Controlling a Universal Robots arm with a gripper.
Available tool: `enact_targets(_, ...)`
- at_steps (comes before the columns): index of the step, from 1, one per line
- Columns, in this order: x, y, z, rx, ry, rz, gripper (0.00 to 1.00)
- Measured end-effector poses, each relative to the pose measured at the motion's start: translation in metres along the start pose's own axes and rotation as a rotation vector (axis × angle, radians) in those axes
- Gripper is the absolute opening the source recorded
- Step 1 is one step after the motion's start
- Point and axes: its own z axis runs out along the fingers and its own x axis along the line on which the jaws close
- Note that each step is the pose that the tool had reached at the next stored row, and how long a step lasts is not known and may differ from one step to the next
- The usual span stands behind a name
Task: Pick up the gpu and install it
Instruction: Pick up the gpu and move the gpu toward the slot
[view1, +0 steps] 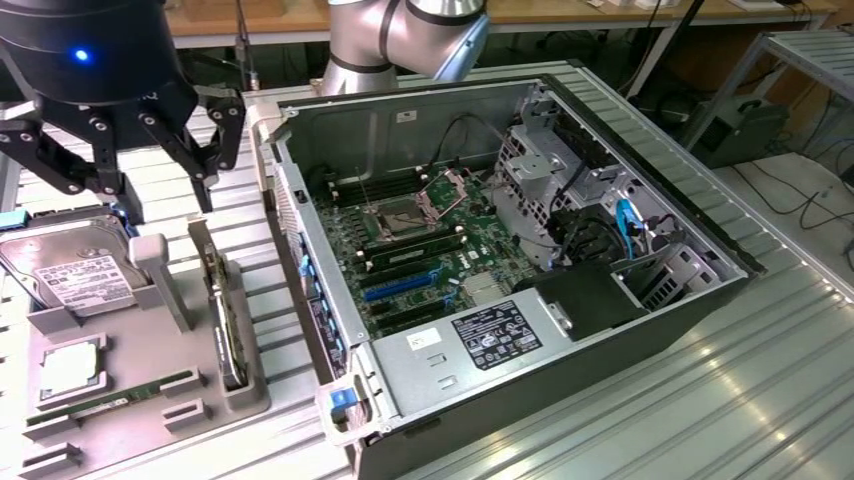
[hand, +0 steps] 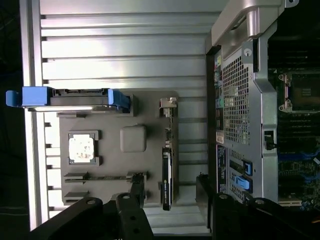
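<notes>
Slatted metal desk (view1: 747, 400) | pincer (view1: 160, 195) open, empty, over holder (view1: 134, 400) | gpu (view1: 220, 310) upright in holder, not yet picked | case (view1: 400, 130) without it

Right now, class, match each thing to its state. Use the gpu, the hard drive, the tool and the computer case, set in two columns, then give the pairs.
1 gpu
2 hard drive
3 tool
4 computer case

A side open, board showing
B open, over the grey holder
C standing on edge in the grey holder
D white label on its face

Pairs: 1-C, 2-D, 3-B, 4-A
</notes>
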Motion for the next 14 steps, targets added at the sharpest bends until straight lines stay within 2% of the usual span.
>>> enact_targets(3, 0.0, -0.005, 0.0059, -0.0002, 0.0003, -0.008, 0.54)
enact_targets(6, 0.0, -0.0212, 0.0148, -0.0002, 0.0008, -0.014, 0.54)
enact_targets(14, 0.0, -0.0276, 0.0304, -0.0006, 0.0013, -0.028, 0.54)
